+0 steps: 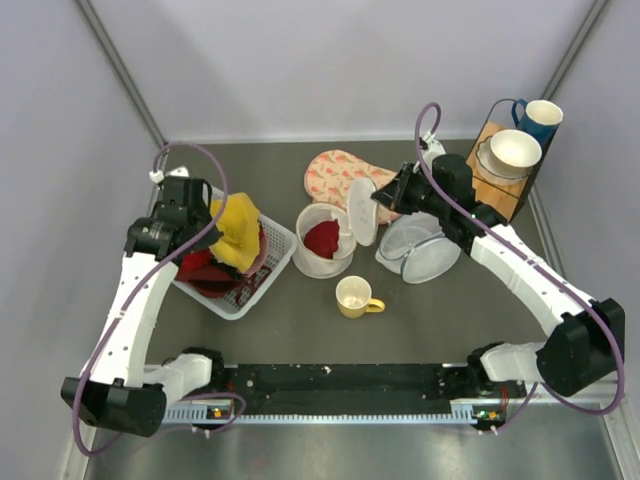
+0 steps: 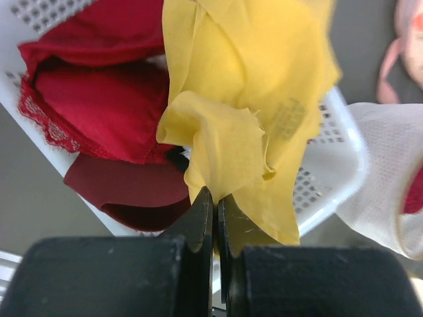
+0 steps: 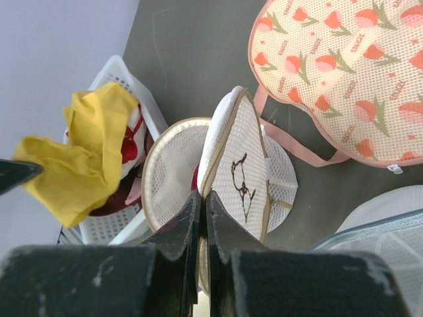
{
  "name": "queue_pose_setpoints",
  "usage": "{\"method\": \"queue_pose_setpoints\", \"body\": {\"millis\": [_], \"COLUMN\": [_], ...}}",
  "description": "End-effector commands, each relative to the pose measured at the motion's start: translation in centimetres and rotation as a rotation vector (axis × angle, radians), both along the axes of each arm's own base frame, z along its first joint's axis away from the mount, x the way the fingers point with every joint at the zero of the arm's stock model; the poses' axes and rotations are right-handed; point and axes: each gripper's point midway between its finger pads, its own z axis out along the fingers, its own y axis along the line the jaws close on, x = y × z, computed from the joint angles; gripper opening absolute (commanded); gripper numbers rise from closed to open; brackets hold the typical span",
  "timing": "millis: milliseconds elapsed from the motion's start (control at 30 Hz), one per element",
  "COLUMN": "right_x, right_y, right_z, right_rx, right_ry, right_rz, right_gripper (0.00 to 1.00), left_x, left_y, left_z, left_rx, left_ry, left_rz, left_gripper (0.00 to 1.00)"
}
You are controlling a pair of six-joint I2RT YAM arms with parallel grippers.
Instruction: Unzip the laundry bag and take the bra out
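Left of the laundry bag [image 1: 322,245]: bra [image 1: 236,230] out

A white basket [image 1: 272,262] sits left of the unzipped bag; the bra hangs there, clamped in the left tool [image 2: 215,196]. The right tool [image 3: 203,197] pinches the bag's lid [image 3: 235,173] upright. A dark red garment is still left in the bag.

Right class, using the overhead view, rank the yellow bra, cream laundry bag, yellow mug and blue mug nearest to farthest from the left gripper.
1. Bra, held in the left gripper.
2. Laundry bag, table centre.
3. Yellow mug, front centre.
4. Blue mug, far right corner.
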Motion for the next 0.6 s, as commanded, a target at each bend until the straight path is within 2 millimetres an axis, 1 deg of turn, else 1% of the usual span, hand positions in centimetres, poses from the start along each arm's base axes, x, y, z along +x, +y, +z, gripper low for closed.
{"method": "queue_pose_setpoints", "body": {"millis": [0,67,100,133,200,233,300,333,367,433,467,500,567], "right_x": [0.1,0.1,0.1,0.0,0.0,-0.1,-0.1,0.0,0.0,0.0,0.0,0.0,0.1], "right_y": [0.6,0.6,0.6,0.6,0.5,0.4,0.3,0.3,0.2,0.3,0.4,0.4,0.4], "right_z": [1.4,1.2,1.2,1.2,1.1,1.3,1.4,1.5,1.4,1.4,1.3,1.2,1.2], "right_rx": [0.034,0.031,0.032,0.031,0.031,0.030,0.029,0.028,0.027,0.025,0.025,0.026,0.027], "right_ry": [-0.047,-0.045,-0.045,-0.044,-0.042,-0.046,-0.050,-0.051,-0.050,-0.049,-0.048,-0.046,-0.045], "right_rz": [0.021,0.025,0.026,0.026,0.024,0.022,0.016,0.015,0.014,0.017,0.019,0.018,0.018], "right_gripper": [0.00,0.00,0.00,0.00,0.00,0.00,0.00,0.00,0.00,0.00,0.00,0.00,0.00], "left_x": [2.1,2.6,2.9,3.1,3.1,3.2,3.4,3.2,3.5,2.9,3.0,2.8,2.5], "left_y": [0.8,0.8,0.8,0.9,0.8,0.7,0.7,0.9,1.0,1.3,1.4,1.6,1.8], "left_z": [-4.5,-7.5,-8.0,-9.2,-9.7,-9.4,-7.8,-6.6,-5.1,-3.2,-1.6,-0.9,1.1], "left_rx": [0.000,0.001,-0.015,-0.012,-0.030,-0.040,-0.040,-0.039,-0.035,-0.011,-0.007,0.008,0.010], "left_ry": [-0.023,0.033,0.040,0.078,0.100,0.093,0.050,0.019,-0.016,-0.043,-0.076,-0.089,-0.133], "left_rz": [0.084,0.092,0.131,0.148,0.179,0.176,0.164,0.162,0.156,0.137,0.129,0.128,0.120], "left_gripper": [0.00,0.00,0.00,0.00,0.00,0.01,0.11,0.19,0.38,0.61,0.72,0.75,0.76]}}
